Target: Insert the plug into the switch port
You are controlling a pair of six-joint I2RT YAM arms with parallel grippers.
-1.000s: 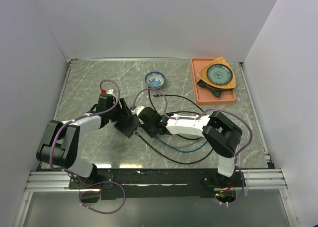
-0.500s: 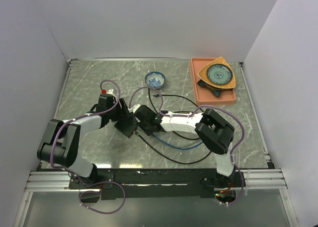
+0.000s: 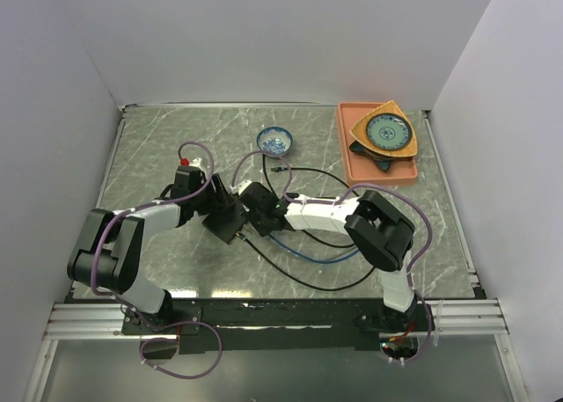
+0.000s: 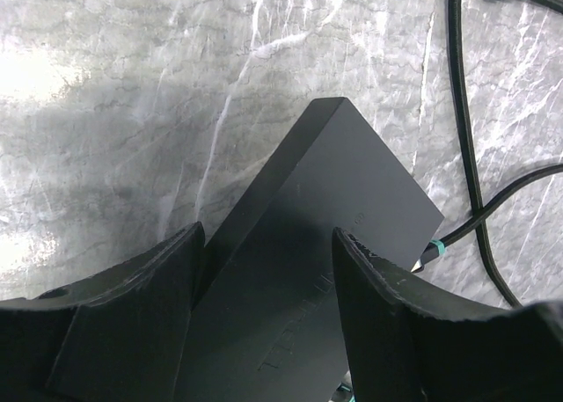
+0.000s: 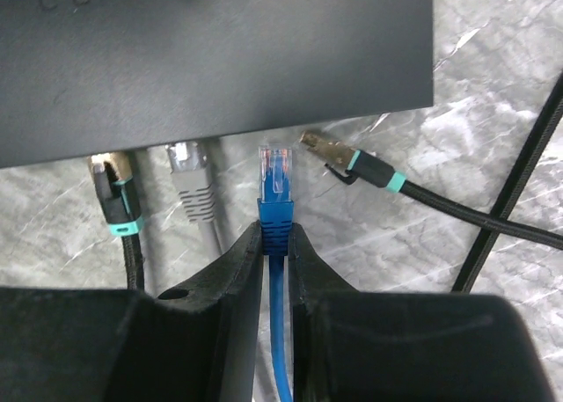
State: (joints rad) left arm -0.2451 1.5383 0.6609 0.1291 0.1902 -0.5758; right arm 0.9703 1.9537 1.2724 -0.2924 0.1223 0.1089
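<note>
The switch point(image 4: 299, 244) is a flat matte-black box; it also shows in the top view point(image 3: 225, 217) and the right wrist view point(image 5: 211, 59). My left gripper point(image 4: 264, 270) is open around the switch, one finger on each long side. My right gripper point(image 5: 276, 244) is shut on the blue plug point(image 5: 276, 191), which points at the switch's near edge with its clear tip just short of it. A black plug point(image 5: 113, 195) and a grey plug point(image 5: 190, 184) sit at that edge to the left. A loose black plug with a teal band point(image 5: 347, 163) lies just to the right.
Black cables point(image 3: 308, 270) and the blue cable point(image 3: 317, 254) loop over the table right of the switch. A small blue bowl point(image 3: 274, 141) stands behind. A salmon tray point(image 3: 352, 169) with stacked plates stands at the back right.
My right gripper has moved left toward the switch with the blue plug in it. The left arm and the switch have stayed put.
</note>
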